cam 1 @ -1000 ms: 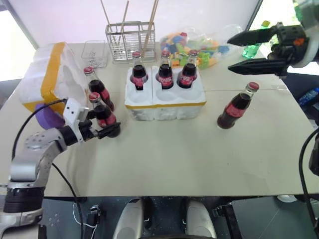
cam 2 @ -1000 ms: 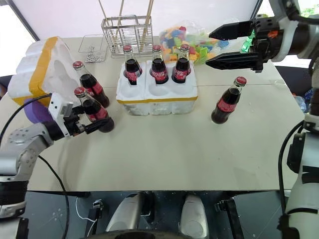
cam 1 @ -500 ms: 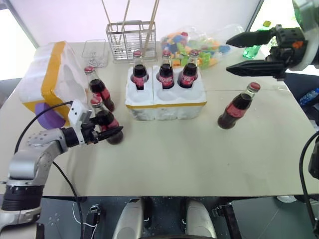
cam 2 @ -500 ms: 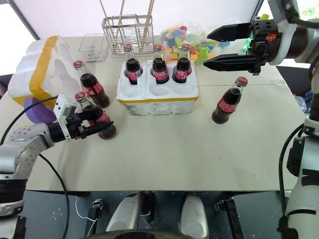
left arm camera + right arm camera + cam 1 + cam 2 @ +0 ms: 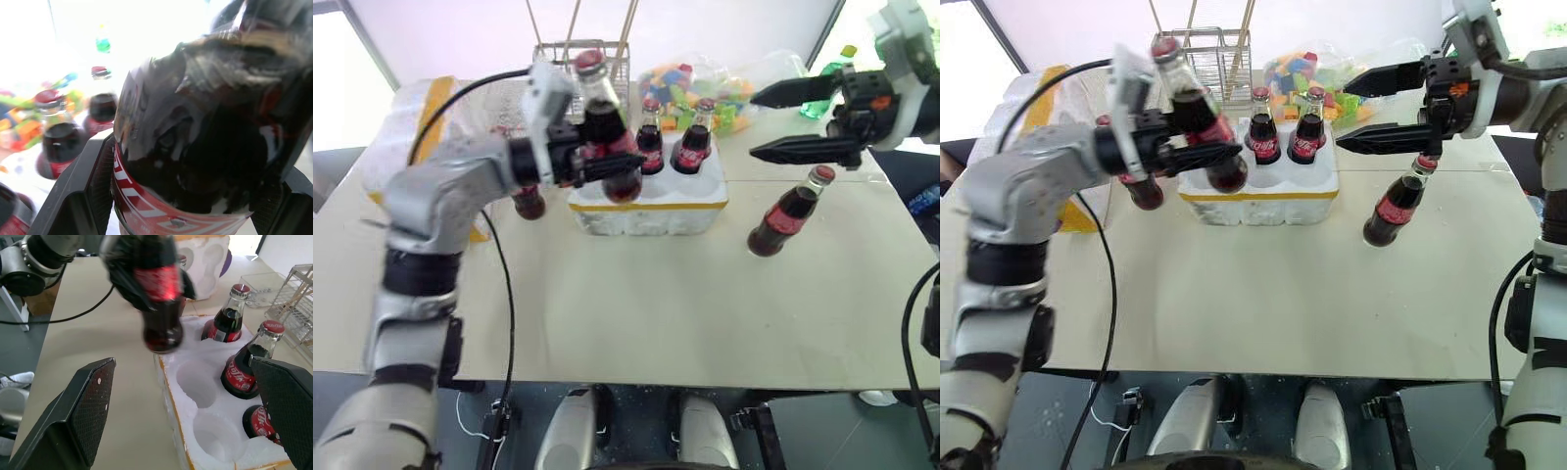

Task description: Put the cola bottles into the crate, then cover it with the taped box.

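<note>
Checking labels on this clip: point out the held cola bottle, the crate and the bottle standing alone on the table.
held cola bottle (image 5: 604,122), left eye view, on its label.
crate (image 5: 651,211), left eye view, front wall.
lone bottle (image 5: 778,223), left eye view, on its body.

You've got the left gripper (image 5: 607,162) up off the table now, clamped on a cola bottle (image 5: 604,125) that was standing at the near left a second ago. It's swung right and far, and the bottle hangs tilted above the near left corner of the crate (image 5: 651,208), cap leaning left, its base over the front holes.
</note>
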`<action>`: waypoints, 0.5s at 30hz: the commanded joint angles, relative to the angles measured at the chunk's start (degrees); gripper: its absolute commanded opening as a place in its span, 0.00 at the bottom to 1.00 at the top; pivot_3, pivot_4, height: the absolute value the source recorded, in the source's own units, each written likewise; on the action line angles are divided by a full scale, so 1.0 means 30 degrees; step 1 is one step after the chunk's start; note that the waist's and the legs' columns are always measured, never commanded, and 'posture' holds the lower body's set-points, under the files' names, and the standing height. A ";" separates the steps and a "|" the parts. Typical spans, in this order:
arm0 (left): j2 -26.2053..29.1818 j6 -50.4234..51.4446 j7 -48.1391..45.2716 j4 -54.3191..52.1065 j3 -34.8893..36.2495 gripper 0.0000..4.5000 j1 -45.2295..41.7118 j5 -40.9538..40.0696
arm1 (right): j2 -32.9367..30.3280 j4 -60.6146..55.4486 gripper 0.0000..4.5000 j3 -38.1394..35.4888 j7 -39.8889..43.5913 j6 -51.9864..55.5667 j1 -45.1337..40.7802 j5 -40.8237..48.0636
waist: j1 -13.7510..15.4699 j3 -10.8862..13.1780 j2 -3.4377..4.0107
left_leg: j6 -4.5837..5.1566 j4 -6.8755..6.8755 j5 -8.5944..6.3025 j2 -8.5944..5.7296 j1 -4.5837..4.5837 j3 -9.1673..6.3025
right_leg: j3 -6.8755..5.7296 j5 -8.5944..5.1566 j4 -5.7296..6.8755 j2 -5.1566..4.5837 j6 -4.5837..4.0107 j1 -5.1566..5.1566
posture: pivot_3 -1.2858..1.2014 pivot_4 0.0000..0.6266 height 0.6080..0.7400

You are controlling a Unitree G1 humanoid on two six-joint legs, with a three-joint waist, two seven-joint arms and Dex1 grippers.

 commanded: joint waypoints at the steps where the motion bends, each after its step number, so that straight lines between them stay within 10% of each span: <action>1: -0.1597 -0.3364 -0.0190 0.3607 -0.0197 0.64 -0.2356 0.1910 | -0.0109 -0.0595 1.00 -0.0285 -0.0331 -0.0470 -0.0259 -0.0113 | -0.0006 0.0004 -0.0007 | 0.0002 0.0007 -0.0001 0.0005 -0.0014 0.0001 | 0.0002 0.0000 -0.0005 0.0006 0.0000 -0.0009 | 0.52 0.24 0.97; 15: -0.3769 -0.6008 -0.2646 0.9244 -0.0215 0.64 -0.3997 0.4563 | 0.0115 -0.1230 1.00 -0.0943 -0.1935 -0.0322 0.0939 0.0005 | -0.0022 0.0040 -0.0061 | 0.0009 0.0096 -0.0005 0.0045 -0.0197 -0.0009 | 0.0000 0.0028 -0.0003 0.0019 0.0009 -0.0130 | 0.52 0.24 0.97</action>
